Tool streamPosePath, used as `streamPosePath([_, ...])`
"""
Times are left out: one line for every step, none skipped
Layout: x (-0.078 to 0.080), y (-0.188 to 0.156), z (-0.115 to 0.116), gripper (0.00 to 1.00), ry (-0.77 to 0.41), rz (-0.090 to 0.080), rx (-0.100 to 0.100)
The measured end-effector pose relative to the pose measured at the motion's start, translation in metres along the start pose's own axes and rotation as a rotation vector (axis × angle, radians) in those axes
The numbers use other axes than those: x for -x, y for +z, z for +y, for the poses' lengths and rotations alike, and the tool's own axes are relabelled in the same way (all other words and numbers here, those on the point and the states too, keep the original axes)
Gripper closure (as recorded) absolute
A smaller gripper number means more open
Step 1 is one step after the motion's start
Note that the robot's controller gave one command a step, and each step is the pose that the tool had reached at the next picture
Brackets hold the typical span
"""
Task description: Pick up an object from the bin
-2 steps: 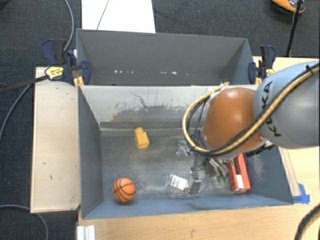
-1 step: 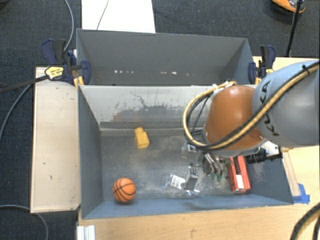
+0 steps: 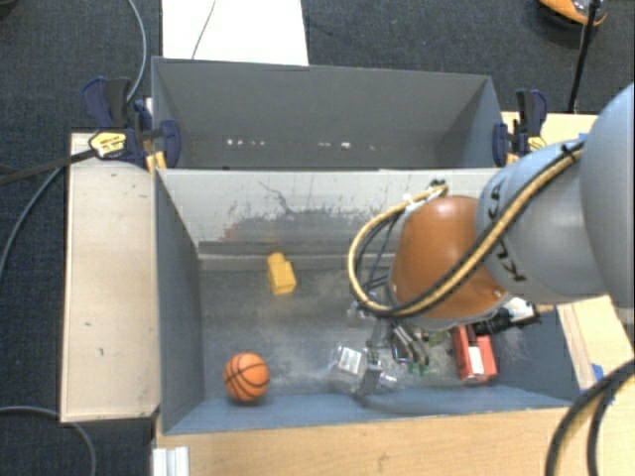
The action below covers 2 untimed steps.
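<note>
The gripper (image 3: pixel 375 373) is low in the bin (image 3: pixel 317 117), close to the front wall and right of the middle, under the orange wrist cover (image 3: pixel 442 256); whether it is open or closed, or has hold of anything, I cannot tell. A small pale silvery thing (image 3: pixel 347 359) of unclear kind lies just beside it on the left, and a red block (image 3: pixel 476 357) lies near on its right, partly under the arm. A little basketball (image 3: pixel 247 377) sits by the front wall well apart to the left, and a yellow block (image 3: pixel 282 273) lies farther back.
</note>
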<state>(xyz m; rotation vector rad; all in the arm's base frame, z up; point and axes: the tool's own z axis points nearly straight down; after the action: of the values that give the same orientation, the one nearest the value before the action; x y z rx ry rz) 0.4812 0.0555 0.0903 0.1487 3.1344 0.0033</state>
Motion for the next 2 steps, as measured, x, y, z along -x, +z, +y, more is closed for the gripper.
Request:
streamPosePath([-0.0052, 0.0203, 0.0039, 1.0, 0.136, 0.0, 0.001])
streamPosePath([-0.0052, 0.0203, 0.0039, 1.0, 0.137, -0.001, 0.001])
